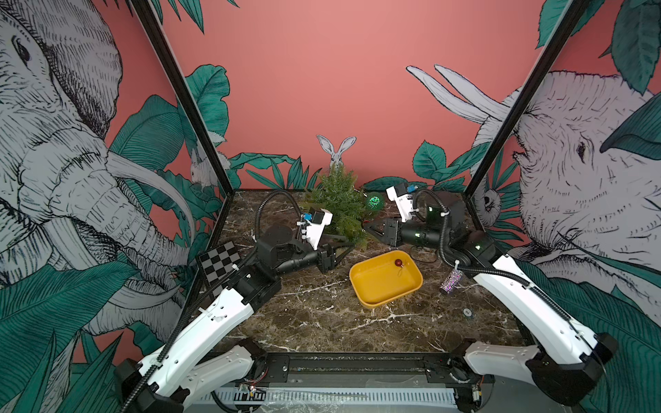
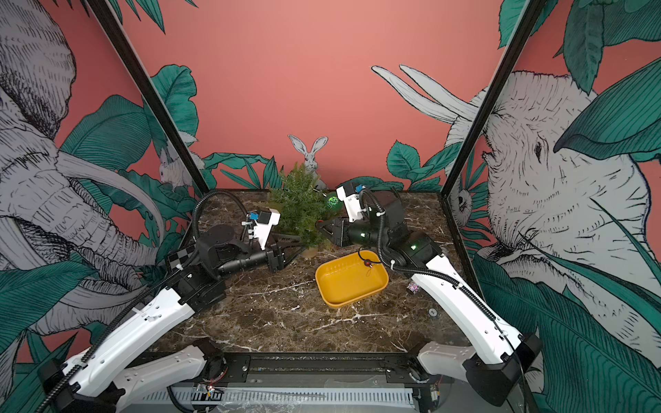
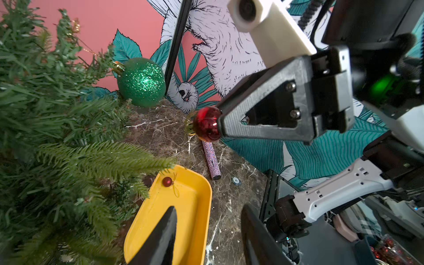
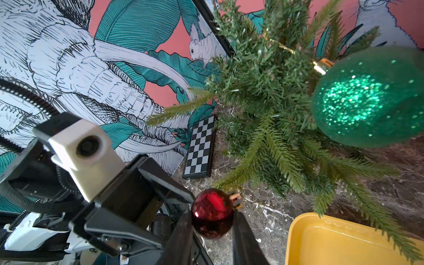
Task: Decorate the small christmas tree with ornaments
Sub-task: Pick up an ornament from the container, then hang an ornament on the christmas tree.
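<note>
Right up close in the right wrist view, the right gripper [image 4: 212, 221] is squeezed tight on a red ball [image 4: 210, 206]. The ball sits between the two black fingers. Its gold cap sticks out toward the tree [image 4: 270, 103]. In both top views this gripper points at the low branches on the tree's right side and is just beside them.

The tree stands at the back of the table [image 1: 314, 314], near the pink wall. Its tan pot [image 2: 309, 251] shows under the branches.

A green ball [image 1: 374, 201] hangs on the right side of the tree. It has a gold cap, and a thin gold string runs from the cap into the branches.

The left gripper [image 1: 348, 246] is on the left side of the tree, well above the table. Its jaws stand apart and nothing is between them.

A yellow tray [image 1: 379, 286] lies in front of the tree. The other red ball [image 1: 398, 263] lies in the tray's far corner, with its string loop beside it.

A shiny tube [image 1: 451, 281] lies on the table to the right of the tray. A black and white board [image 1: 218, 261] leans by the left wall.
</note>
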### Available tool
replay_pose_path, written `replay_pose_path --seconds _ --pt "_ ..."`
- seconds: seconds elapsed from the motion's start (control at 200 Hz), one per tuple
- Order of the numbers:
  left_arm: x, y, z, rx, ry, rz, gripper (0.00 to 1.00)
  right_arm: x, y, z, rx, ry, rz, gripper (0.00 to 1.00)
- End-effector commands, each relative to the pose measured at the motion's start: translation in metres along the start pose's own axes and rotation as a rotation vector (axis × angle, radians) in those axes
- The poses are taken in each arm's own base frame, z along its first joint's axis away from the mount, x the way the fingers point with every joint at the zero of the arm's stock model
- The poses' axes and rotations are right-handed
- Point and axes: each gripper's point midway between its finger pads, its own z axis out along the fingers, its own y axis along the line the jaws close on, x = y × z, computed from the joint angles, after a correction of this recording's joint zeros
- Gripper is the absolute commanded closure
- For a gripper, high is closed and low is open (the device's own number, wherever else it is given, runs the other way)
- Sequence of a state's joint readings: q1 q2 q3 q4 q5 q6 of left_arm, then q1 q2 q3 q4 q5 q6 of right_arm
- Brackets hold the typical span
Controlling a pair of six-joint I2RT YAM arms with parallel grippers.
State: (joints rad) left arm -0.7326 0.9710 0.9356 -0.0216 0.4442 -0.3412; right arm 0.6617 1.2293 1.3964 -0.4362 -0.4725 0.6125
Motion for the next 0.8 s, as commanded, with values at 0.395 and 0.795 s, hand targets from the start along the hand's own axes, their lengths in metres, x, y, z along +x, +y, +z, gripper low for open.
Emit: replay_pose_path --seconds 0.395,0.795 --pt "-0.024 0.004 0.016 -0.125 -0.054 0.135 0.72 -0.01 0.034 -0.007 -0.119 -0.03 0.021 0.73" --pt "-0.021 0.008 0.023 -0.128 -0.054 0.131 0.9 -0.003 0.037 -0.008 -0.148 -0.015 0.034 0.73"
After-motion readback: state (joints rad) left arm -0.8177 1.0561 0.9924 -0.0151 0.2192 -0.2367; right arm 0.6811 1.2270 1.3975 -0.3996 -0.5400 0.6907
